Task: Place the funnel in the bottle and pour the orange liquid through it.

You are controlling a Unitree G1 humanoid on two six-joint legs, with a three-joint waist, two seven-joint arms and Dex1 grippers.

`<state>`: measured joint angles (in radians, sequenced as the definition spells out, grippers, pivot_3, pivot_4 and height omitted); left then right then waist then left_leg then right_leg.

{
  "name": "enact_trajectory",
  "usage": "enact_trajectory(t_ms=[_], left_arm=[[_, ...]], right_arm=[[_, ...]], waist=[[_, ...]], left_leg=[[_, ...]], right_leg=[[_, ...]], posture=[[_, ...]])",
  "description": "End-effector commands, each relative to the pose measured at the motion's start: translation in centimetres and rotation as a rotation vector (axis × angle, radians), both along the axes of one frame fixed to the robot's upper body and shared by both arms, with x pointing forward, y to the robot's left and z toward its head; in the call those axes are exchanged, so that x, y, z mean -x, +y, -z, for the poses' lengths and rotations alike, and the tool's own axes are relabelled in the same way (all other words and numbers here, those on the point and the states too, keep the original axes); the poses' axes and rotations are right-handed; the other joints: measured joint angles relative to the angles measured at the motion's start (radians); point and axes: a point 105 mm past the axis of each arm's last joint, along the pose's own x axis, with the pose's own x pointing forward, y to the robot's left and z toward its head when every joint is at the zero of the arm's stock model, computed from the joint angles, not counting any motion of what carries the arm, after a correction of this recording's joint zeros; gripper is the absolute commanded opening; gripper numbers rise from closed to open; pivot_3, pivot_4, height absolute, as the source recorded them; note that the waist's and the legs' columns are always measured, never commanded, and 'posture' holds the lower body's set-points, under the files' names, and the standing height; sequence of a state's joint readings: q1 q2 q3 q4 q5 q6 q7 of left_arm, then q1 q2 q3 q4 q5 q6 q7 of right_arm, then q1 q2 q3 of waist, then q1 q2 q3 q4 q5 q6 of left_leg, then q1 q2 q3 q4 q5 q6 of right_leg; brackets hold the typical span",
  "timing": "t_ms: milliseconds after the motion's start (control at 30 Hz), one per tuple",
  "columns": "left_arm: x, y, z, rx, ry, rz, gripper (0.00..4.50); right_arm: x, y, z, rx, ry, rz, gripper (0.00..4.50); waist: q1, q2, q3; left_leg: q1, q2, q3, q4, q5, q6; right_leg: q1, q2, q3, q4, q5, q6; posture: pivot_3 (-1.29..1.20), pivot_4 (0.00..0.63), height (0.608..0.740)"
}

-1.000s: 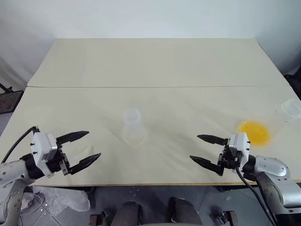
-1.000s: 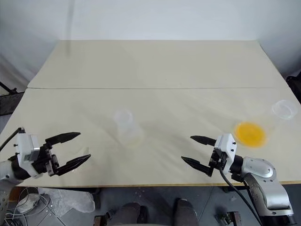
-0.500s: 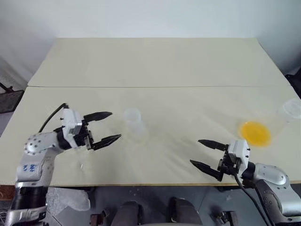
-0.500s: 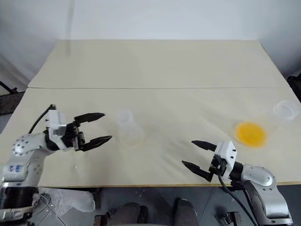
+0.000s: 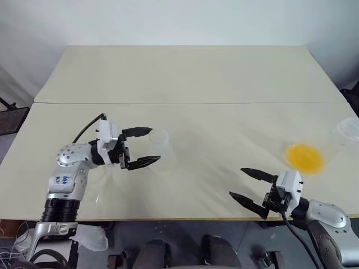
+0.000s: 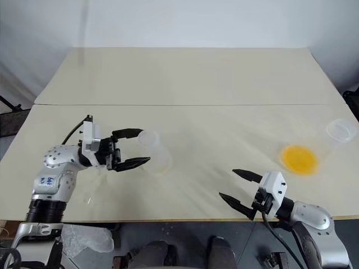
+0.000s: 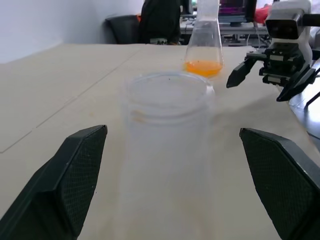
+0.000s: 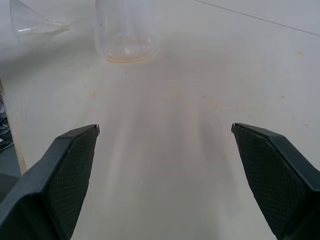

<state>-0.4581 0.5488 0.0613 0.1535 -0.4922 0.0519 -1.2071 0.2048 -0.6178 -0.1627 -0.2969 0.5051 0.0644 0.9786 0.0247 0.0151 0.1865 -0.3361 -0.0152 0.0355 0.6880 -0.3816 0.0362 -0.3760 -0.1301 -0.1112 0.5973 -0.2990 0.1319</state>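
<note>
The left hand (image 5: pixel 143 147), fingers spread wide at centre-left of the frame, needed squaring around the empty bottle (image 5: pixel 159 148) before closing gently.

Clear bottle (image 5: pixel 159 147) upright — orange liquid (image 5: pixel 304 157) well apart.

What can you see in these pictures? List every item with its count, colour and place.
table: one, beige, under everything.
empty bottle: one, clear, standing left of the table's centre.
second bottle: one, clear, standing near the table's right edge.
orange liquid: one shallow pool, bright orange, in the bottom of the second bottle.
funnel: one, clear, lying on the table near the empty bottle.
left gripper: one, black jaws open, facing the empty bottle.
right gripper: one, black jaws open, over the table's near edge on the right, holding nothing.
</note>
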Motion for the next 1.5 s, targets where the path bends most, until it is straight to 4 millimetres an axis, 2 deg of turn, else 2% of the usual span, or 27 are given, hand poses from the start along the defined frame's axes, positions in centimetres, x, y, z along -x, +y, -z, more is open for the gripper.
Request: enact_trajectory(t_ms=[33, 133, 233, 400, 633, 833, 1133, 1333, 1400, 1500], left_arm=[[-0.3, -0.4, -0.3, -0.005, -0.025, 0.012, 4.50], [-0.5, -0.6, -0.2, -0.008, -0.019, 0.015, 4.50], [-0.8, -0.7, -0.3, -0.002, -0.010, 0.009, 3.93], [-1.3, -0.8, -0.7, 0.028, -0.006, -0.001, 2.35], [-1.1, -1.2, -1.1, 0.028, 0.005, 0.044, 2.31], [-1.3, -3.3, -2.2, 0.011, -0.021, 0.123, 2.31], [-1.5, -9.5, -3.3, -0.028, -0.082, 0.309, 2.31], [-2.2, -13.3, -3.8, -0.045, -0.084, 0.367, 2.31], [-2.5, -14.2, -3.5, -0.066, -0.086, 0.364, 2.31], [-3.9, -14.8, -2.1, -0.155, -0.069, 0.287, 2.31]], right_arm=[[0.1, -0.1, -1.2, -0.007, -0.059, 0.001, 4.44], [0.1, -0.3, -1.2, -0.007, -0.065, 0.005, 4.44], [0.0, -0.4, -1.5, -0.007, -0.075, 0.008, 4.50], [-0.1, -0.4, -2.0, -0.014, -0.091, 0.018, 4.50], [-0.3, -0.7, -2.6, -0.020, -0.104, 0.024, 4.50], [-0.3, -1.0, -3.6, -0.025, -0.115, 0.016, 4.50], [0.2, -1.9, -5.4, -0.037, -0.132, 0.042, 4.50], [0.7, -2.7, -6.0, -0.019, -0.148, 0.093, 4.50], [0.8, -2.7, -6.2, -0.018, -0.153, 0.110, 4.50], [1.1, -2.5, -6.3, -0.024, -0.156, 0.129, 4.50]], waist=[[0.000, 0.000, 0.000], [-0.002, 0.000, 0.000], [-0.001, 0.000, 0.000], [0.001, 0.000, 0.000], [0.000, -0.001, 0.000], [0.003, -0.001, 0.001], [0.005, -0.002, 0.001], [0.006, -0.003, 0.002], [0.007, -0.003, 0.002], [0.007, -0.003, 0.002]], left_leg=[[0.000, 0.000, 0.000, 0.000, 0.000, 0.000], [0.000, 0.000, 0.000, 0.000, 0.000, 0.000], [0.000, 0.000, 0.000, 0.002, 0.000, 0.000], [0.000, 0.000, 0.000, 0.004, 0.000, 0.000], [0.000, 0.000, -0.001, 0.004, 0.000, 0.000], [-0.002, 0.000, -0.001, 0.006, 0.000, 0.000], [-0.005, -0.001, -0.002, 0.009, 0.000, 0.001], [-0.008, -0.002, -0.002, 0.010, 0.000, 0.003], [-0.008, -0.002, -0.002, 0.010, 0.000, 0.004], [-0.008, -0.003, -0.002, 0.010, 0.000, 0.004]], right_leg=[[0.000, 0.000, 0.000, 0.000, 0.000, 0.000], [0.000, 0.000, 0.000, 0.000, 0.000, 0.000], [0.000, 0.000, 0.000, 0.002, 0.000, 0.000], [0.000, -0.001, 0.001, 0.003, 0.000, 0.000], [0.000, -0.001, 0.001, 0.004, 0.000, 0.000], [0.000, -0.001, 0.000, 0.004, 0.000, 0.000], [0.000, 0.000, -0.002, 0.003, 0.001, 0.001], [0.000, -0.001, -0.002, 0.002, 0.001, 0.002], [0.000, -0.001, -0.002, 0.001, 0.001, 0.002], [0.000, -0.001, -0.002, 0.000, 0.002, 0.003]], posture=[[0.00, 0.150, 0.740], [0.00, 0.150, 0.740], [0.00, 0.150, 0.740], [0.00, 0.150, 0.740], [0.00, 0.150, 0.740], [0.00, 0.150, 0.740], [0.00, 0.150, 0.740], [0.00, 0.150, 0.740], [0.00, 0.150, 0.740], [0.00, 0.150, 0.740]])
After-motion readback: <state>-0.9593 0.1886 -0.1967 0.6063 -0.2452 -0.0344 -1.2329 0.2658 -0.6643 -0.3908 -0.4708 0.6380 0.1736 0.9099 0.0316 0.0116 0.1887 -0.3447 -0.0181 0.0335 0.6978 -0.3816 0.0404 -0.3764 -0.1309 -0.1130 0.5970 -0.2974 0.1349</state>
